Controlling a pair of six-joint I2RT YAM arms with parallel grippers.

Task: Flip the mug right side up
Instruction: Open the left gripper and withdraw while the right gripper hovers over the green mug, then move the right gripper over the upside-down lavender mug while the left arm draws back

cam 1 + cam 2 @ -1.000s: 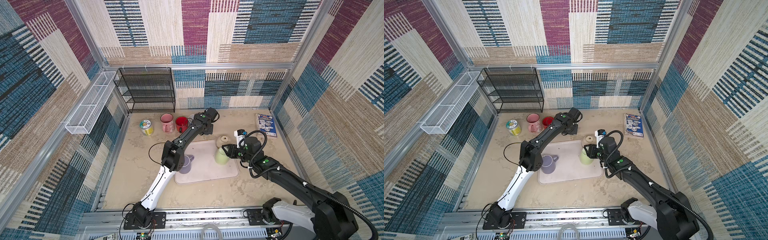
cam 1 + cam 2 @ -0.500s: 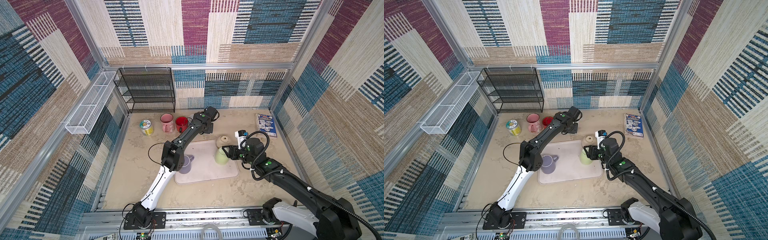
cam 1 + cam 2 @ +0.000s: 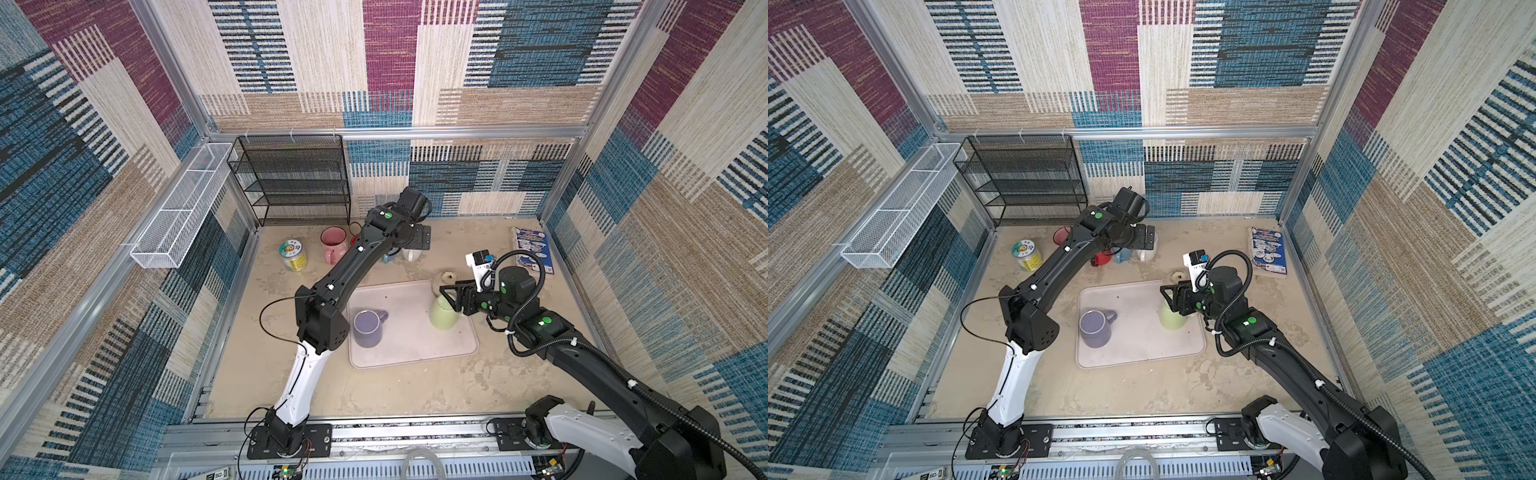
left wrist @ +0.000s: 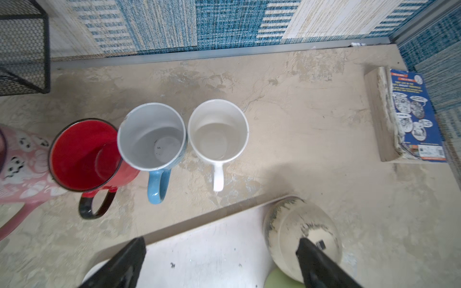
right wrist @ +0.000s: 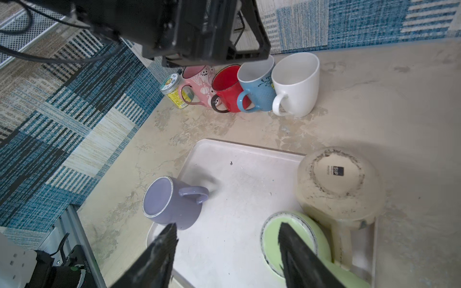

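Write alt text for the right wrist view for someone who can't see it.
Upside down on a pale tray sit a purple mug and a green mug, a beige mug at its corner, the right gripper open over the green one. Farther off, four upright mugs stand beside a yellow jar.

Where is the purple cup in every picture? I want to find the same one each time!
Top view: the purple mug sits upside down on the left part of the tray.
Top view: the purple mug is again on the tray's left part.
Left wrist: not in it; only part of the tray shows.
Right wrist: bottom up on the tray, across from the green mug.
Shared landmark: the tray, in all four.
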